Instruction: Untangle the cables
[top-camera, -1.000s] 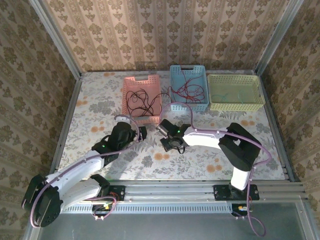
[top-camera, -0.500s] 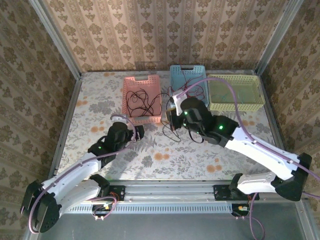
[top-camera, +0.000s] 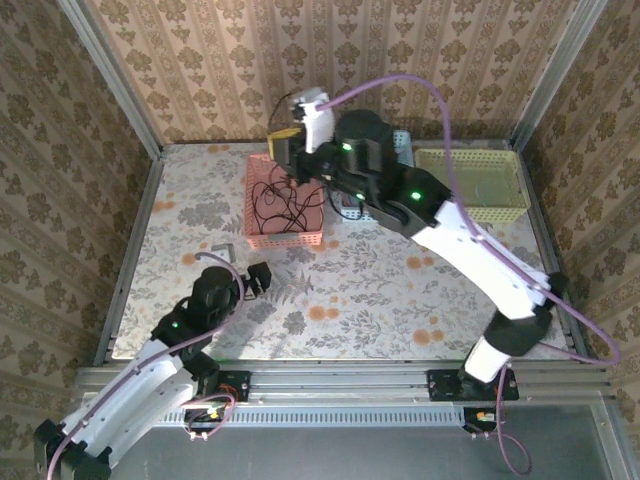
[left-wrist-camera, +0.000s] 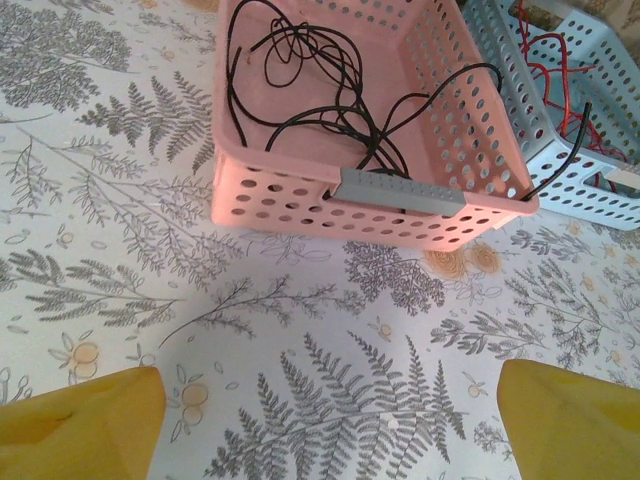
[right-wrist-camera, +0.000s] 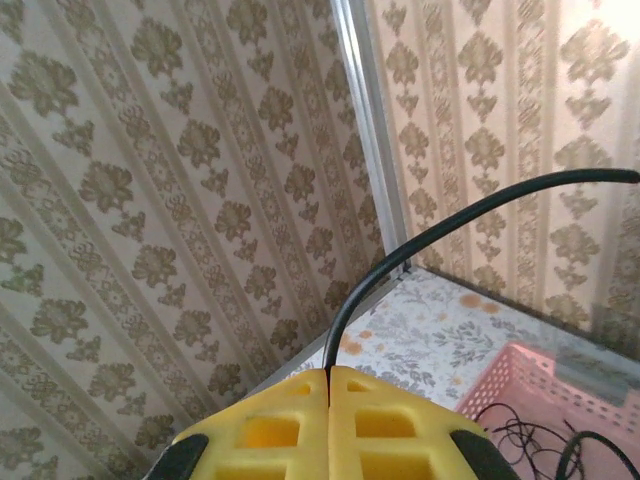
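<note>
From above, the right arm reaches up and across, and the right pincer (top-camera: 284, 148) hangs high over the pink basket (top-camera: 285, 238). A loose heap of black cables (top-camera: 280, 200) lies in that basket. The blue basket (top-camera: 400, 140) sits just beside it, mostly behind the arm, and a pale green basket (top-camera: 470, 212) comes next. The left pincer (top-camera: 262, 277) is low over the flowered table (top-camera: 400, 290), near the pink basket's front wall. The left pair of jaws stands wide open, the right pair closed.

The left wrist camera shows the left pincer (left-wrist-camera: 325, 430) spread wide, a yellow finger (left-wrist-camera: 80, 430) in each lower corner and bare table between them. Ahead, the black cables (left-wrist-camera: 310, 70) curl inside the pink basket (left-wrist-camera: 300, 200), and one strand droops over its right rim. Red cables (left-wrist-camera: 555, 60) lie in the blue basket (left-wrist-camera: 590, 190).

In the right wrist camera, the right pincer (right-wrist-camera: 328, 375) is pressed together on one black strand (right-wrist-camera: 440, 230). The strand rises from between the yellow fingers (right-wrist-camera: 270, 420) and arcs off to the right. Below sits a corner of the pink basket (right-wrist-camera: 520, 385).
</note>
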